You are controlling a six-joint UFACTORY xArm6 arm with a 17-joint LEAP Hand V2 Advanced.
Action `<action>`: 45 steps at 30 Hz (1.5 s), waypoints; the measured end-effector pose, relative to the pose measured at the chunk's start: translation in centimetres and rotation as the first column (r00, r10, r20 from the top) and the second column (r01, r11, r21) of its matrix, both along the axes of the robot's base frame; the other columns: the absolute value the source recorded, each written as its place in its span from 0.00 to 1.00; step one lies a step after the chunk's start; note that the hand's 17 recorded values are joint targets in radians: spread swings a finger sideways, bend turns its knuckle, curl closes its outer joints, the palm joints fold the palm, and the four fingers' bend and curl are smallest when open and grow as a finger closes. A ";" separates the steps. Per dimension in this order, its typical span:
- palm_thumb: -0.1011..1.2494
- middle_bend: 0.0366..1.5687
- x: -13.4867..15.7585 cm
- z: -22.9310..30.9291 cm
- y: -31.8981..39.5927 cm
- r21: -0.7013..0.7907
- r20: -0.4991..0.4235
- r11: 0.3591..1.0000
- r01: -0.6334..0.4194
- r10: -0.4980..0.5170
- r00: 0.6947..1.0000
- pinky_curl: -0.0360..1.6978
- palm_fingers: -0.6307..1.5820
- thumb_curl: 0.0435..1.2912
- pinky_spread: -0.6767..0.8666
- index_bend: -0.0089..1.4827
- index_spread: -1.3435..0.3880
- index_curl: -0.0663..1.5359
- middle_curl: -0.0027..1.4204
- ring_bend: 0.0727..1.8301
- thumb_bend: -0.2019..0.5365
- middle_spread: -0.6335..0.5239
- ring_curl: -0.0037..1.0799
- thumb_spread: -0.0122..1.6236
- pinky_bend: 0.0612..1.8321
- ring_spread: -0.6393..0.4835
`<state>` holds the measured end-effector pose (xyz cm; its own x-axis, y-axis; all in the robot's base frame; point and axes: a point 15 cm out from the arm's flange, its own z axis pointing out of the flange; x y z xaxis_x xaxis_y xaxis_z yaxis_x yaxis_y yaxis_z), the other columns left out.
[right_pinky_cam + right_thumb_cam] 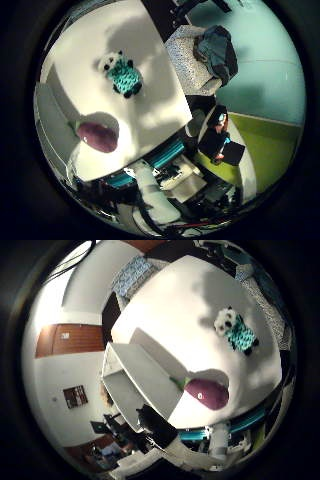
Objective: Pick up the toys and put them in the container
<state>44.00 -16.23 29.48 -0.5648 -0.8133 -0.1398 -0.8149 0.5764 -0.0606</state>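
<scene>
A panda plush (120, 74) in a teal knit outfit lies on the white table (150, 100). A purple eggplant plush (207, 392) with a green stem lies on the same table, right beside the wall of the white open-topped container (132, 377). I see nothing in the part of the container that shows. My right hand (160, 427) hangs high above the table, well apart from both toys. Only white and black parts of it show at the views' edges. Nothing is curled across the palm and it holds nothing.
The table's near edge has a teal frame (167, 154) under it. A grey speckled seat (187, 55) with dark blue clothes (217, 50) on it stands just past another table edge. Beyond lie a teal wall, green floor and a wooden door (65, 337).
</scene>
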 end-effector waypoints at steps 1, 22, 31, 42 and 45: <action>0.36 0.10 0.1 -0.7 -0.4 0.000 0.013 1.000 0.014 -0.014 1.000 0.20 0.29 0.18 0.75 0.12 0.77 0.22 0.21 0.14 0.25 0.76 0.23 0.69 0.25 0.84; 0.37 0.10 -2.8 -11.5 -5.8 0.034 -0.088 0.988 0.150 -0.147 0.985 0.20 0.29 0.19 0.75 0.11 0.77 0.22 0.21 0.14 0.24 0.76 0.24 0.69 0.24 0.83; 0.38 0.10 -2.5 -14.4 -3.9 0.037 -0.154 0.994 0.099 -0.092 0.984 0.19 0.30 0.19 0.75 0.11 0.77 0.22 0.22 0.14 0.24 0.76 0.24 0.68 0.24 0.83; 0.41 0.22 -2.3 -16.5 -4.3 0.009 -0.203 0.997 0.074 -0.071 0.977 0.17 0.43 0.20 0.71 0.10 0.75 0.20 0.26 0.24 0.25 0.66 0.27 0.68 0.18 0.73; 0.46 0.39 -2.1 -16.4 -4.5 -0.001 -0.195 0.998 0.069 -0.068 0.978 0.18 0.63 0.21 0.51 0.13 0.65 0.21 0.35 0.41 0.26 0.46 0.36 0.69 0.23 0.44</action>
